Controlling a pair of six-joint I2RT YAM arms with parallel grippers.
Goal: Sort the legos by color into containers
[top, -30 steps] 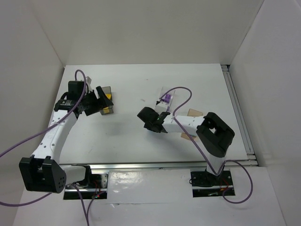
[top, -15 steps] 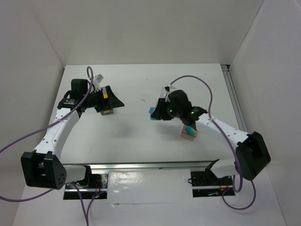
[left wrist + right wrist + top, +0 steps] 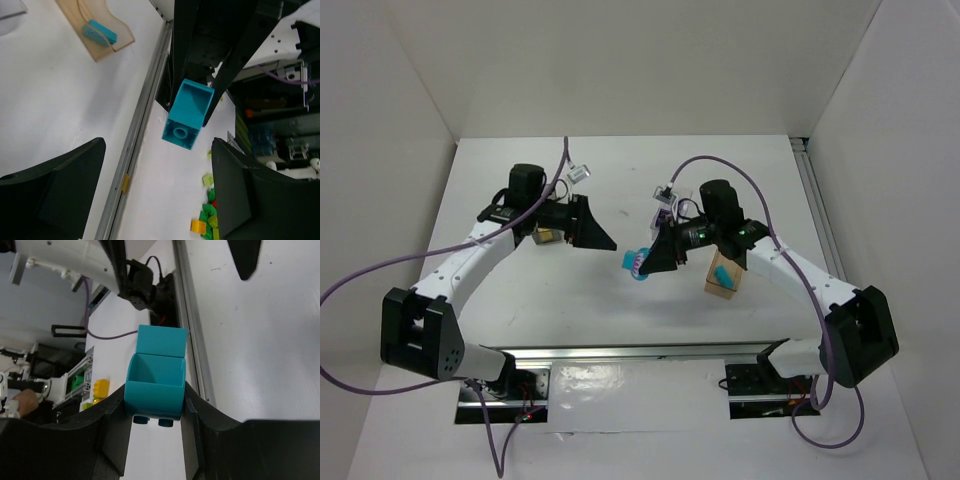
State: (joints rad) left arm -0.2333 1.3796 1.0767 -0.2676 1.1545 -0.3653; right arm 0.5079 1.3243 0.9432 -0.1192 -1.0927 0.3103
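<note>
My right gripper (image 3: 643, 263) is shut on a teal lego (image 3: 628, 260) and holds it above the table's middle. In the right wrist view the teal lego (image 3: 156, 377) sits clamped between both fingers (image 3: 112, 430). My left gripper (image 3: 595, 228) is open and empty, pointing right at that lego, a short gap away. The left wrist view shows the teal lego (image 3: 187, 114) ahead of its spread fingers (image 3: 50, 192). The amber bin (image 3: 725, 288) holds another teal lego (image 3: 722, 272). The dark grey bin (image 3: 548, 236) sits behind the left gripper. The clear bin (image 3: 665, 200) is partly hidden by the right arm.
The amber bin (image 3: 117, 35) with its teal lego (image 3: 99, 31) also shows in the left wrist view. A metal rail (image 3: 825, 230) runs along the table's right edge. Purple cables loop over both arms. Loose bricks lie off the table (image 3: 207, 220).
My right gripper has lifted the teal lego well up from the table. My left gripper has swung right from the dark grey bin toward the middle.
</note>
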